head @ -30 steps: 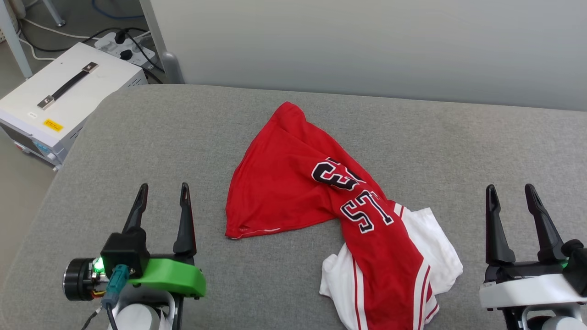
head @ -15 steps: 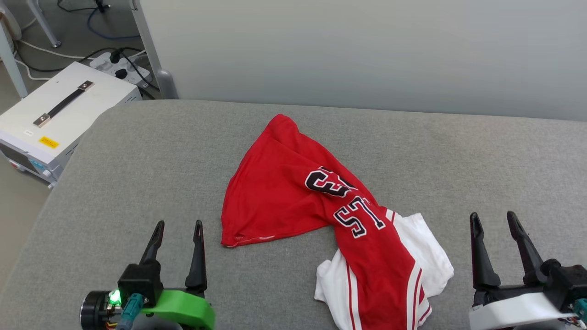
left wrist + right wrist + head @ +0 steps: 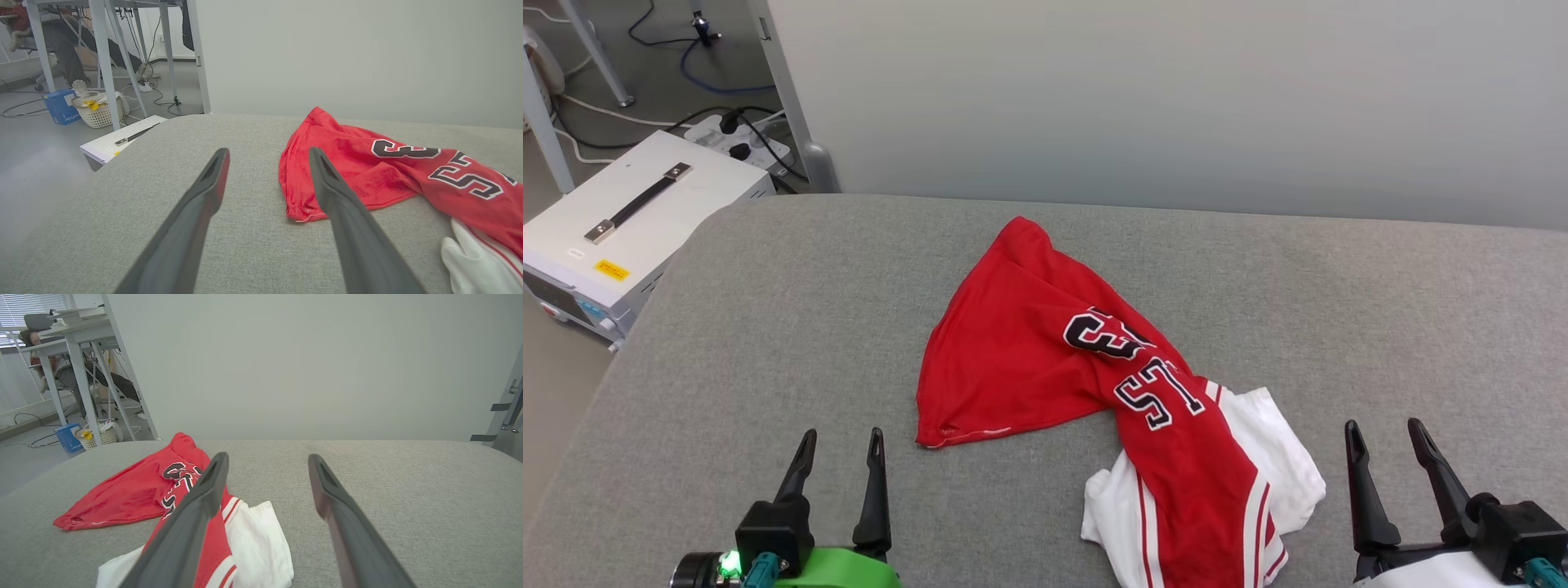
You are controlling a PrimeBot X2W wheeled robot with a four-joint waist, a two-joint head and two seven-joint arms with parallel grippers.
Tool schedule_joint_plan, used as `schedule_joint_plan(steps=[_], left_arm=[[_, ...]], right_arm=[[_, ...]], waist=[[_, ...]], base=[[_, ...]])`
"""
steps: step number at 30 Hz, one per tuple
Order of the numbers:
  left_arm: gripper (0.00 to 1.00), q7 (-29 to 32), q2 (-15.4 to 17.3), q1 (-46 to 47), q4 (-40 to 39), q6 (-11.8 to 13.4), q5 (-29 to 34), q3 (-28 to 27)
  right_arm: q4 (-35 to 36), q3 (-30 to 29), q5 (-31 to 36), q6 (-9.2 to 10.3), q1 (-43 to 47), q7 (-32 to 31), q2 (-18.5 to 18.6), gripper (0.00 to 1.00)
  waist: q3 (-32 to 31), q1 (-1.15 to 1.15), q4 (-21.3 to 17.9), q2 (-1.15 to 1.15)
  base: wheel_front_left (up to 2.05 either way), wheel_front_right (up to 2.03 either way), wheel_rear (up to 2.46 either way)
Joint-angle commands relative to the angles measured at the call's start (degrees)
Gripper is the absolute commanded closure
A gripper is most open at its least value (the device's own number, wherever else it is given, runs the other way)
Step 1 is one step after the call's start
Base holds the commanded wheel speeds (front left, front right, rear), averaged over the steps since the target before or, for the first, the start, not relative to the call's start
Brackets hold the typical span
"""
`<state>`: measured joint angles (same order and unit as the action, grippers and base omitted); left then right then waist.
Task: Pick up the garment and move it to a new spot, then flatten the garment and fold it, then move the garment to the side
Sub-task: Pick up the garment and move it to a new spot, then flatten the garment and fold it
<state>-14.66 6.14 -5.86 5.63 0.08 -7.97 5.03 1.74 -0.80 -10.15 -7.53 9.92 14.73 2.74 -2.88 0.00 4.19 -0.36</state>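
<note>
The garment (image 3: 1029,351), a red jersey with white sleeves and black white-outlined characters, lies crumpled in the middle of the grey padded surface (image 3: 768,327). It also shows as the garment (image 3: 367,171) in the left wrist view and as the garment (image 3: 135,490) in the right wrist view. My left gripper (image 3: 841,441) stands open at the lower left, just left of the jersey's red hem corner, touching nothing. Open too, my right gripper (image 3: 1384,433) hovers at the lower right, a little right of the white sleeve.
A white box with a black handle (image 3: 629,220) sits on the floor beyond the surface's left edge, with a power strip and cables (image 3: 739,143) behind it. A pale wall (image 3: 1176,98) runs along the far edge. Desk legs and a basket (image 3: 98,114) stand further left.
The head camera has tilted, so the whole scene sits lower in the picture. Both grippers now sit lower in the picture too and stay open. The garment lies as before.
</note>
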Motion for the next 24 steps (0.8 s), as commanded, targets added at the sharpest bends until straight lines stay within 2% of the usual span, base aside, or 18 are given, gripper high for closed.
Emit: schedule_joint_plan(steps=[1, 9, 15, 19, 24], left_arm=[[0.0, -0.34, -0.51, -0.74, 0.21, -0.53, 0.92, -0.39], [0.0, -0.34, -1.59, -0.11, 0.78, -1.63, 2.29, -1.38], [0.0, -0.34, -2.29, 1.5, 0.55, -2.09, 2.83, -1.36], [0.0, -0.34, -2.6, 2.46, 0.22, -2.18, 2.96, -1.59], [0.0, -0.34, -2.85, 2.82, -0.17, -2.04, 2.98, -2.35]], right_arm=[[-0.22, 0.12, 0.55, 0.04, 0.71, 0.27, 0.14, 0.0], [2.03, -0.94, 2.83, 0.04, -2.28, 0.27, 0.14, 0.0], [6.56, -2.9, 7.45, 0.04, -10.99, 0.27, 0.53, 0.0], [5.33, -0.82, 7.4, 0.04, -18.07, 0.27, 5.45, 0.0], [-1.98, 7.54, 4.8, 0.04, -26.86, 0.0, 15.66, 0.0]], waist=[[0.1, 0.0, 0.06, 0.36], [0.81, 0.0, 0.5, 0.36], [2.77, 0.0, 1.03, 0.36], [4.32, 0.0, 1.15, 0.36], [5.43, 0.0, 0.55, 0.36]], base=[[0.0, 0.0, 0.0], [0.0, 0.0, 0.0], [0.0, 0.0, 0.0], [0.0, 0.0, 0.0], [0.0, 0.0, 0.0]])
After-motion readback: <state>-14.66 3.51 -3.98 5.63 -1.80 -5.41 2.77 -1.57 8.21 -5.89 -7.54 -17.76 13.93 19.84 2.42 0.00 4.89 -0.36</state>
